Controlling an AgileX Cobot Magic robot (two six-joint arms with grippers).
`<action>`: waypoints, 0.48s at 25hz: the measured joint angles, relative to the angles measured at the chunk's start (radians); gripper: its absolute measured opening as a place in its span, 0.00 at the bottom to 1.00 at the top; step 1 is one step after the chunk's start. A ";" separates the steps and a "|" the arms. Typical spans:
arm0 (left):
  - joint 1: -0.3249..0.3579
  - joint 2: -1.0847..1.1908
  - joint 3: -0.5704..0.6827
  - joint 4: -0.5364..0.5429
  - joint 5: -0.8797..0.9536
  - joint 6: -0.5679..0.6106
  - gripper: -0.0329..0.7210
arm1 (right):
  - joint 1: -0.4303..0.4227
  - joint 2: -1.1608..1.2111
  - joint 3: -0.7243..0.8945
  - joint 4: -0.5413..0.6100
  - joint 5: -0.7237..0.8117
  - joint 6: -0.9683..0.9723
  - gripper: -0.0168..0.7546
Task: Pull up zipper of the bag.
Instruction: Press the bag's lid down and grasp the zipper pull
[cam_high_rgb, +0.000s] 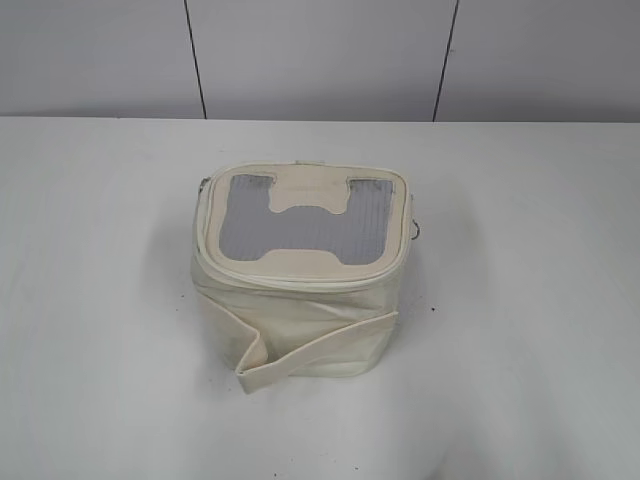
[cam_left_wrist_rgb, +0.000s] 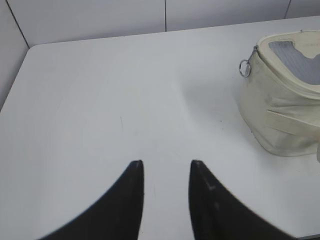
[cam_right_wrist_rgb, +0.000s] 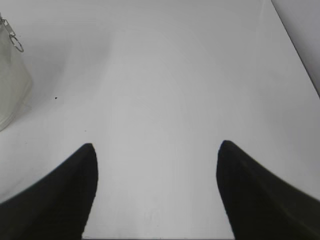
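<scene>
The cream-white bag (cam_high_rgb: 300, 320) stands in the middle of the table, its grey mesh top with the bone-shaped patch facing the exterior camera. The zipper (cam_high_rgb: 300, 281) runs round the top panel's edge. A silver ring pull (cam_high_rgb: 414, 229) hangs at the bag's right side and shows in the right wrist view (cam_right_wrist_rgb: 17, 44). Another ring pull (cam_left_wrist_rgb: 244, 68) shows in the left wrist view on the bag (cam_left_wrist_rgb: 280, 115). The flat strap (cam_high_rgb: 310, 352) crosses its front. My left gripper (cam_left_wrist_rgb: 166, 163) is open and empty over bare table, left of the bag. My right gripper (cam_right_wrist_rgb: 157, 146) is wide open and empty, right of the bag (cam_right_wrist_rgb: 10, 85). Neither gripper shows in the exterior view.
The white table (cam_high_rgb: 100, 300) ends at a grey panelled wall (cam_high_rgb: 320, 50) at the back. The table's left edge (cam_left_wrist_rgb: 15, 75) shows in the left wrist view and its right edge (cam_right_wrist_rgb: 300, 55) in the right wrist view.
</scene>
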 joint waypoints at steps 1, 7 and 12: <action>0.000 0.000 0.000 0.000 0.000 0.000 0.37 | 0.000 0.000 0.000 0.000 0.000 0.001 0.77; 0.000 0.000 0.000 0.000 0.000 0.000 0.37 | 0.000 0.000 0.000 0.000 0.000 0.001 0.77; 0.000 0.000 0.000 0.000 0.000 0.000 0.37 | 0.000 0.000 0.000 0.000 0.000 0.000 0.77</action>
